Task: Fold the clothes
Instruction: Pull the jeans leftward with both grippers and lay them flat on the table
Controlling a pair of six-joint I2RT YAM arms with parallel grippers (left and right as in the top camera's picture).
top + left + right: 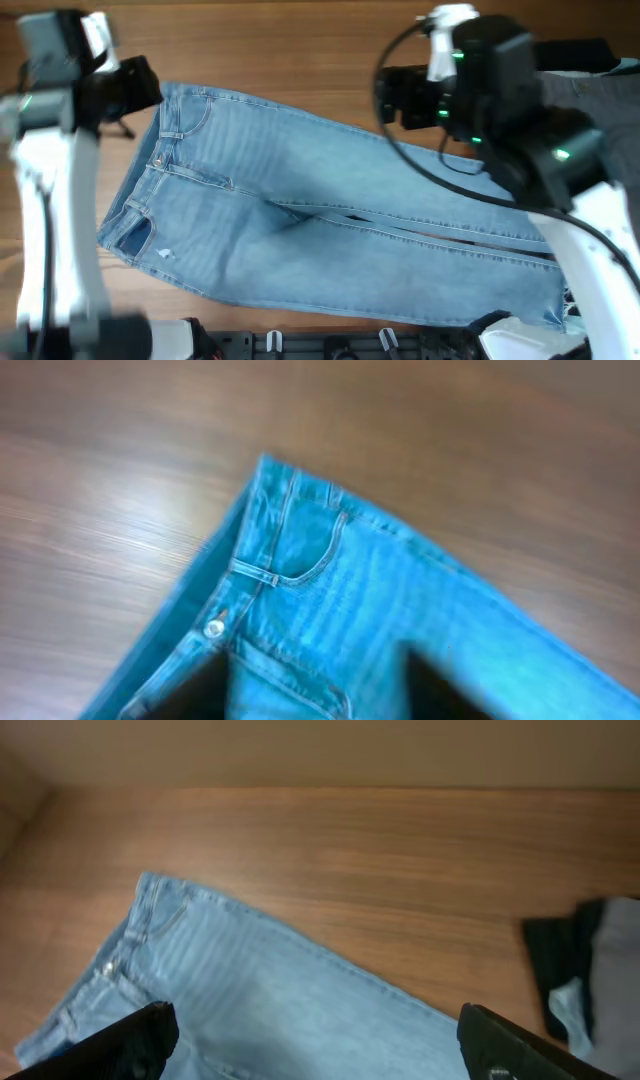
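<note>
The light-blue jeans (330, 220) lie spread long on the wooden table, with the waistband at the left and the legs running to the right. My left gripper (138, 85) hovers over the far waistband corner. In the left wrist view its dark fingers (320, 698) are open and empty above the denim (400, 600), near the metal button (215, 627). My right gripper (388, 95) is above the far edge of the upper leg. In the right wrist view its fingers (320, 1045) are wide open and empty over the jeans (250, 990).
A dark grey garment (595, 95) lies at the far right; it also shows in the right wrist view (590, 970). A black rack (330, 345) runs along the front edge. Bare wood (280, 50) lies behind the jeans.
</note>
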